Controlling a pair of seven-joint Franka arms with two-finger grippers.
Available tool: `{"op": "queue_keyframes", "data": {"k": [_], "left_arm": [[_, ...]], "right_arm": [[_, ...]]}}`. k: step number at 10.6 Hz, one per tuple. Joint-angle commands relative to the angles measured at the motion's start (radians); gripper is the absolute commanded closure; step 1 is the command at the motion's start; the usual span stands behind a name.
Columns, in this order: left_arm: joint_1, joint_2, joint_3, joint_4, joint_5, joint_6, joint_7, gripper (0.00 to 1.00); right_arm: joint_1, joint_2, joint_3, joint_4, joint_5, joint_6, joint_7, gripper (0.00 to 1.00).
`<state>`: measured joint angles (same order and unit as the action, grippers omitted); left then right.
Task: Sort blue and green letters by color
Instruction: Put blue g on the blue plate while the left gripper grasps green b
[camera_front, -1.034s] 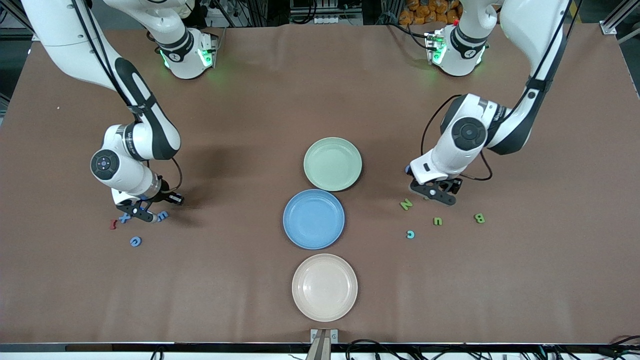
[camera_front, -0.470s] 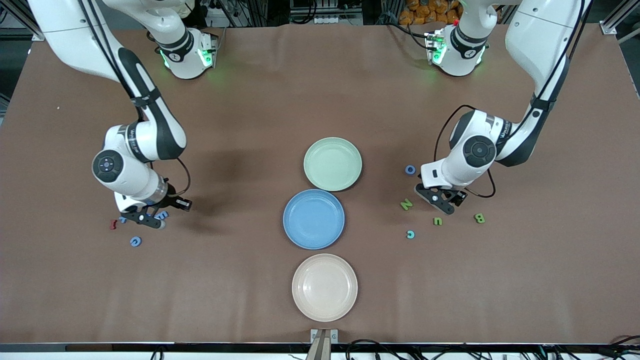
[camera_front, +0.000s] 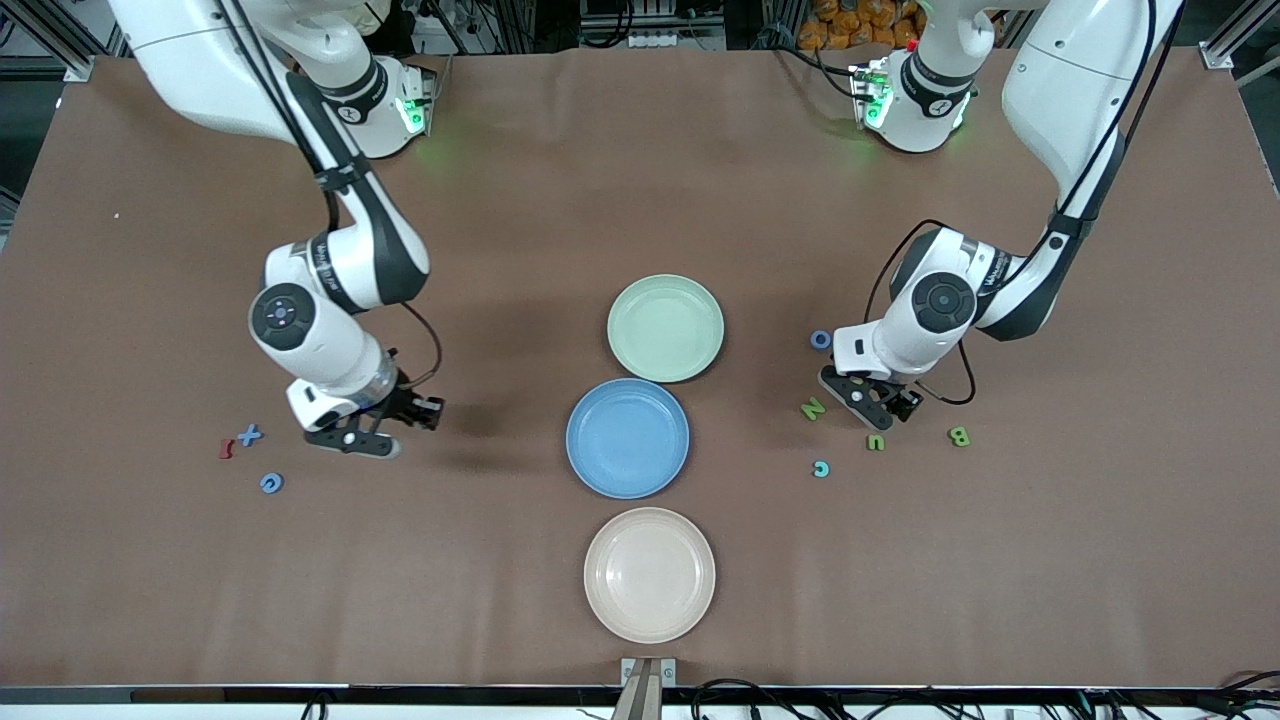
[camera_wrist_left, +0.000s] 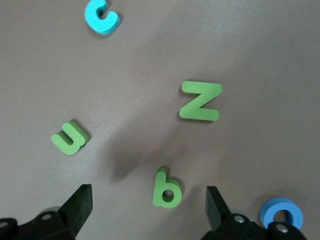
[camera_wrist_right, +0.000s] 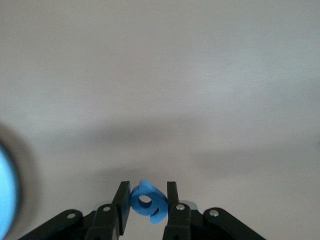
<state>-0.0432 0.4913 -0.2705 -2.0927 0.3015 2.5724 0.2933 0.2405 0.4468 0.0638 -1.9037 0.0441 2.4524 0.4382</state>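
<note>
Right gripper (camera_front: 362, 441) hangs over bare table between the blue letters at the right arm's end and the blue plate (camera_front: 627, 438), fingers clamped narrow on a blue letter (camera_wrist_right: 148, 201) — the piece shows pinched between the pads in the right wrist view.

Blue X (camera_front: 249, 434) and blue C (camera_front: 271, 483) lie on the table at about 9 o'clock from that gripper, a dark red letter (camera_front: 227, 449) just beside the X.

Left gripper (camera_front: 872, 398) is spread wide, low over a green b (camera_wrist_left: 165, 188) — the b lies between the two fingers in the left wrist view, untouched.

Around it: green N (camera_front: 813, 408) at 9 o'clock, green u (camera_front: 875, 442) at 6 o'clock, green B (camera_front: 958, 436) toward 4 o'clock, teal c (camera_front: 821, 468) at 7 o'clock, blue O (camera_front: 821, 340) at 10 o'clock.

Green plate (camera_front: 665, 327), blue plate and beige plate (camera_front: 649, 574) stand in a line mid-table, with no letters on them.
</note>
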Motion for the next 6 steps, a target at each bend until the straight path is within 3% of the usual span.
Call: {"op": "queue_keyframes", "data": {"k": [1,4,6], "left_arm": [[0.017,0.007,-0.004,-0.018,0.028,0.041,0.035,0.00],[0.014,0.023,-0.006,-0.010,0.028,0.041,0.040,0.00],[0.009,0.024,-0.006,-0.009,0.027,0.041,0.055,0.00]], "right_arm": [[0.126,0.085,-0.002,0.162,0.107,-0.016,-0.004,0.89],[0.224,0.220,-0.006,0.345,0.174,-0.003,0.004,0.89],[0.262,0.260,-0.006,0.391,0.175,0.022,0.004,0.89]]}}
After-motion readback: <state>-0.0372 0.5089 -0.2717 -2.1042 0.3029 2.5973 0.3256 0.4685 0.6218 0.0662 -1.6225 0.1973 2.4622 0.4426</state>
